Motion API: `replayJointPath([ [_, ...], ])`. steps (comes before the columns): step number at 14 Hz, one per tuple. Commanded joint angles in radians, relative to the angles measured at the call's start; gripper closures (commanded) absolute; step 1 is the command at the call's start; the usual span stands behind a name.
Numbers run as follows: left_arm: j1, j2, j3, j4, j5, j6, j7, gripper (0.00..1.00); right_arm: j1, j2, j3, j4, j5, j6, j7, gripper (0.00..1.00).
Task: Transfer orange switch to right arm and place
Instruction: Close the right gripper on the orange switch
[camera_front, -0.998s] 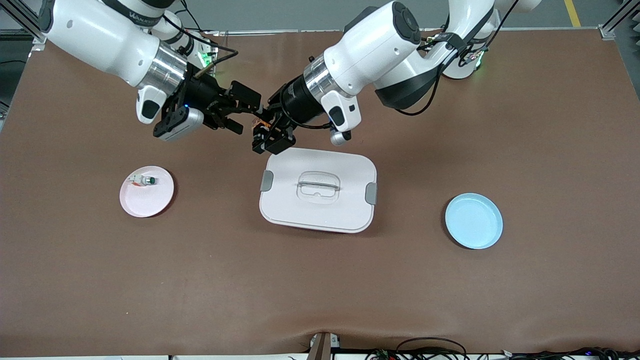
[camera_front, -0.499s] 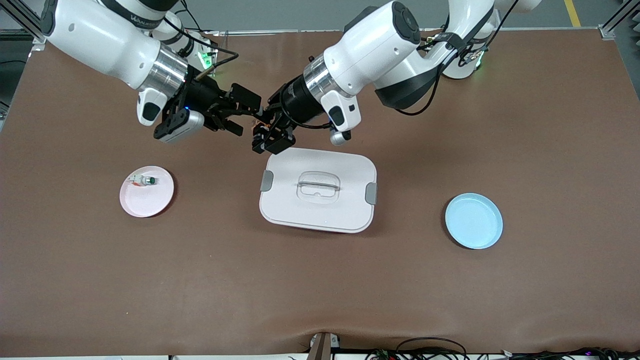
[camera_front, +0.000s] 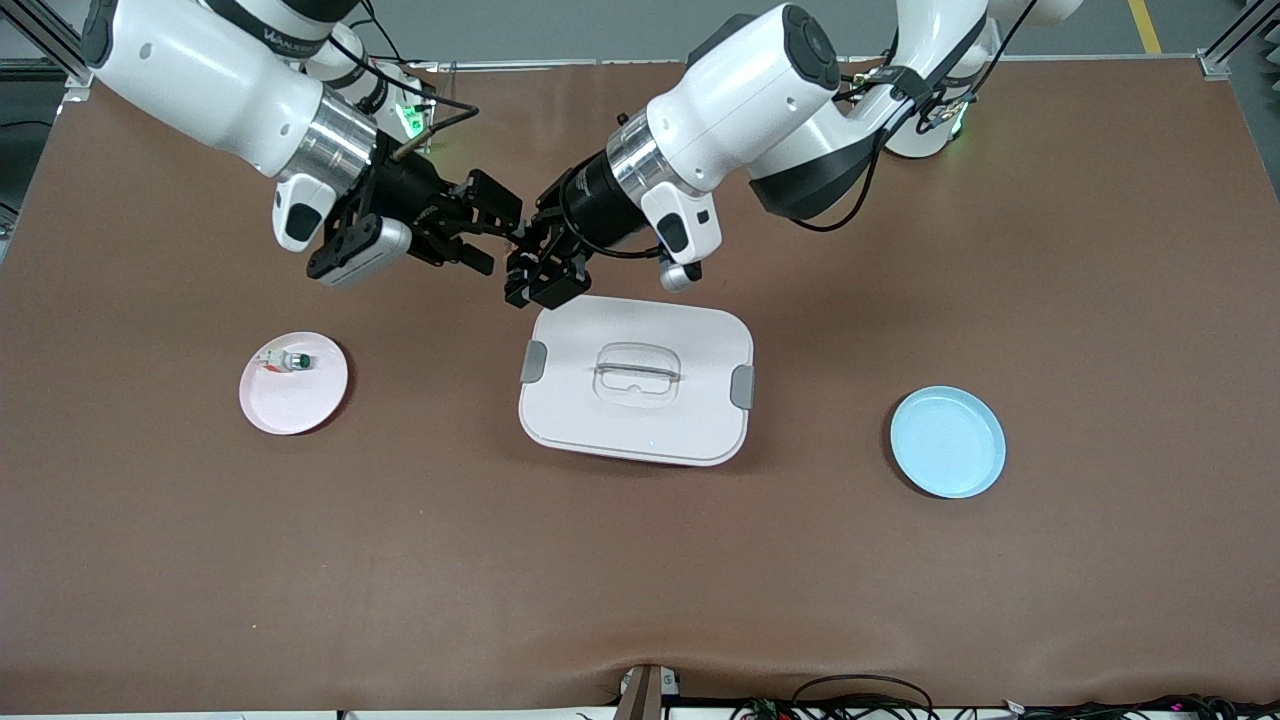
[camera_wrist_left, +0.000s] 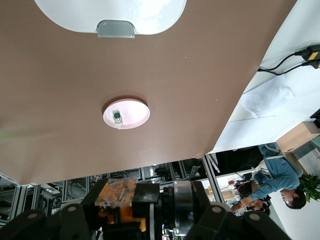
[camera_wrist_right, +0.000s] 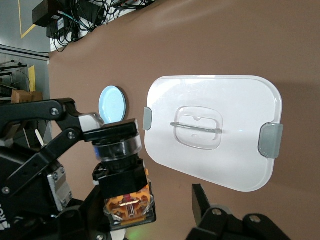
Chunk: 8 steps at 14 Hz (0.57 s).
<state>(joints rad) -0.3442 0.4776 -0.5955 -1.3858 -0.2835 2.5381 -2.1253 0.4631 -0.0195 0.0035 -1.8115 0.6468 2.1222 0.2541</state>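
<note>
I see the white lidded box (camera_front: 636, 380) just below both grippers; left gripper (camera_front: 527, 262) clamps the black, orange-marked orange switch (camera_wrist_right: 124, 187), right gripper (camera_front: 493, 228) fingers apart around it.

front cam sits high across the table, looking down at the whole brown table (camera_front: 640, 560) with both arm bases along the top edge. left wrist cam looks out past its own gripper (camera_wrist_left: 150, 210) from close up, over the tabletop to the pink plate (camera_wrist_left: 134, 113) and an end of the white lidded box (camera_wrist_left: 110, 12), with the lab showing past the table's edge. right wrist cam is also close in, facing down on the full white lidded box (camera_wrist_right: 215, 140) and the blue plate (camera_wrist_right: 112, 104), so all three views share that box.
</note>
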Motion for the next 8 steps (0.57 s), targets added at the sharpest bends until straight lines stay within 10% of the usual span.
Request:
replayJointPath([
  [1, -0.001, -0.013, 0.0, -0.004, 0.03, 0.013, -0.042, 0.76, 0.009, 0.012, -0.007, 0.023, -0.016, 0.004, -0.007, 0.27],
  [8, -0.001, -0.013, 0.0, -0.004, 0.032, 0.013, -0.044, 0.76, 0.012, 0.026, -0.005, 0.026, -0.029, 0.03, -0.006, 0.34],
])
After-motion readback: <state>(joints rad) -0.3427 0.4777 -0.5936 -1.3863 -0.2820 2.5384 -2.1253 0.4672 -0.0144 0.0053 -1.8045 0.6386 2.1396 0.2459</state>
